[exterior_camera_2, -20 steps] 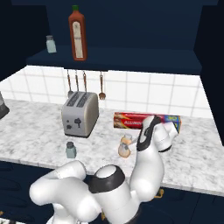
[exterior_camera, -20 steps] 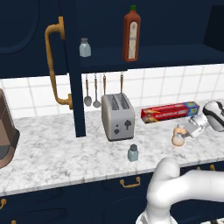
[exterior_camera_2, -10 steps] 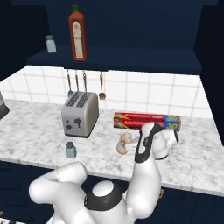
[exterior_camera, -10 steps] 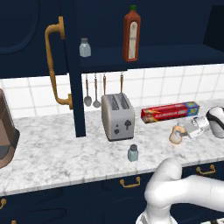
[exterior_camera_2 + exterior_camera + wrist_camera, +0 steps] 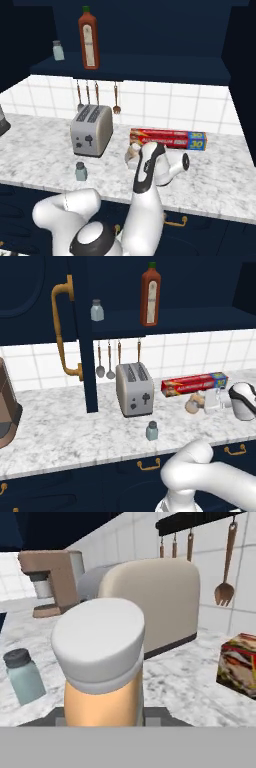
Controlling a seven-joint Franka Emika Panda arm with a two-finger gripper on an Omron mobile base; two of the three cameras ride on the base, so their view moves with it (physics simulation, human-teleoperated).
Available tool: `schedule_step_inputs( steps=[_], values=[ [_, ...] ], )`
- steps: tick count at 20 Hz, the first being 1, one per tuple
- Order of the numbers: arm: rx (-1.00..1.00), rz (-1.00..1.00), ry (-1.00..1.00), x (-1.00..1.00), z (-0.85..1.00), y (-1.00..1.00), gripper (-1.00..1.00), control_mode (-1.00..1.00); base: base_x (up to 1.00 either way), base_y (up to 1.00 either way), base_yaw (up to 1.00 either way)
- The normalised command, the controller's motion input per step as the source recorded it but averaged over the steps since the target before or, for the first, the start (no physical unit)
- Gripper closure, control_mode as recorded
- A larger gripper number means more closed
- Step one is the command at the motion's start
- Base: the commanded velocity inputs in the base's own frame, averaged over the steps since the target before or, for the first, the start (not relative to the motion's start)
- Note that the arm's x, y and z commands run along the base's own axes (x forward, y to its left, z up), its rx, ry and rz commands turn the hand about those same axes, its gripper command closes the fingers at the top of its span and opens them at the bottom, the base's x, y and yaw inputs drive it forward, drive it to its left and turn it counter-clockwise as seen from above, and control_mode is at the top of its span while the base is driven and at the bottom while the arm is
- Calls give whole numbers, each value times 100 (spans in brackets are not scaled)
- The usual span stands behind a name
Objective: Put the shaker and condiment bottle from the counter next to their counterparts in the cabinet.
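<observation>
Progress: nothing is shelved yet, as I read it; both movable items are at worktop level, so both placements remain.
Gripper: my two-finger gripper (image 5: 206, 401) is pinched on the small tan-orange condiment bottle with a white cap (image 5: 102, 662); its fingers hide behind the bottle in the hand view, and the bottle fills the space between them.
Bottle position: in the left base view the condiment bottle (image 5: 195, 403) lies tipped, cap pointing up and back towards the hand, just in front of the red foil-wrap box (image 5: 194, 384) and low over the long white-grey marbled counter (image 5: 75, 431). I cannot tell whether it has cleared the stone.
Bottle look: smooth rounded white cap, slightly wider than the matte tan body; no label visible.
Shaker: the small squat teal-tinted glass shaker with a grey metal cap (image 5: 152, 430) stands upright and untouched in front of the cream two-slot toaster (image 5: 134, 388), well apart from my hand.
Counterparts: the pale blue-grey glass shaker (image 5: 97, 310) and the tall red-brown sauce bottle with a green cap (image 5: 150, 294) stand on the shelf of the dark navy wall cabinet (image 5: 200, 318), with bare shelf beside each.
Left to do: lift and carry the bottle up beside the sauce bottle, then fetch the shaker.
</observation>
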Motion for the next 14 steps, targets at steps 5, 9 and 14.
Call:
schedule_step_inputs(
  steps=[5,9,14],
  values=[
    [-10,-14,-19,-2,80,27,100,-100,0,0,0],
    [-8,-13,-15,-24,79,3,100,-100,0,0,0],
    [-4,-13,-6,-45,74,0,100,-100,0,0,0]
  ],
)
